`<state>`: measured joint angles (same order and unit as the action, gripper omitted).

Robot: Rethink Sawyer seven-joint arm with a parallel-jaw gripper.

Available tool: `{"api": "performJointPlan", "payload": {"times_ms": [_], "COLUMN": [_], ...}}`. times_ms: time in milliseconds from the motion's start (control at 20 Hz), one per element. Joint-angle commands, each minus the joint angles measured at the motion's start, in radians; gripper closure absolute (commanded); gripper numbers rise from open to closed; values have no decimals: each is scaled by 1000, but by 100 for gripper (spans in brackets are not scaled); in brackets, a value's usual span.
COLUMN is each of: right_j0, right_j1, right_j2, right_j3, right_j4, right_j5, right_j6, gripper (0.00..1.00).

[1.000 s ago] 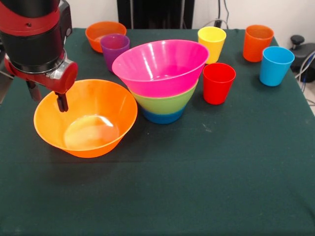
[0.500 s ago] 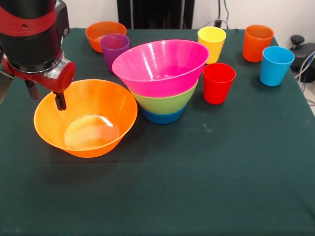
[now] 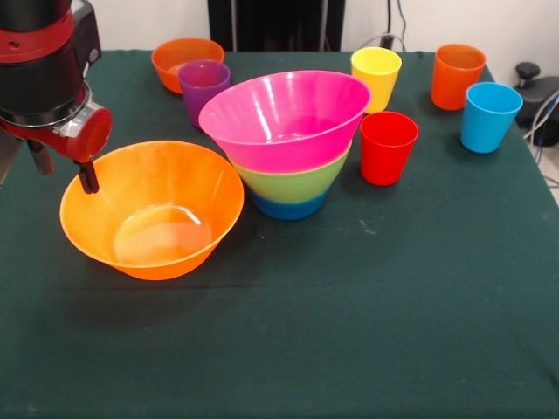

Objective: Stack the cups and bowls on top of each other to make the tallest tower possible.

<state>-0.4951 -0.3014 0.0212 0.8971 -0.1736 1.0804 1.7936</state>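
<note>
Front view: the gripper (image 3: 63, 168) hangs in the upper left of the frame, under the red and black arm (image 3: 39, 70) that enters from the top left corner. Two dark prongs show below the red wrist, one over the left rim of the large orange bowl (image 3: 153, 209) and one further left and a little higher, so the pincer stands spread with nothing between its prongs; whether the nearer prong touches the rim I cannot tell.

The large orange bowl sits upright on the dark green table (image 3: 349, 332), left of centre, empty. Just to its right, at the centre of the frame, stands the tower (image 3: 288, 144): a blue bowl at the bottom, the green bowl nested above it, and the pink bowl on top with the widest rim.

Behind the large orange bowl, at the upper left, the purple cup (image 3: 203, 87) stands in front of the small orange bowl (image 3: 179, 57), overlapping it in the picture. Right of the tower, the red cup (image 3: 389, 147) stands close beside it. The yellow cup (image 3: 376, 77) is behind the red one, toward the top. The orange cup (image 3: 457, 76) and the light blue cup (image 3: 489, 116) stand at the upper right, near each other, all upright with mouths up.
</note>
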Motion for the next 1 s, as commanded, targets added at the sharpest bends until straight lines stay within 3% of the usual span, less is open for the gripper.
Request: {"api": "performJointPlan", "payload": {"times_ms": [50, 1000], "right_j0": [-4, -24], "right_j1": [50, 121], "right_j2": [116, 148], "right_j3": [80, 63], "right_j4": [-59, -81], "right_j5": [-23, -122], "right_j6": [-243, -273], "gripper": [0, 0]}}
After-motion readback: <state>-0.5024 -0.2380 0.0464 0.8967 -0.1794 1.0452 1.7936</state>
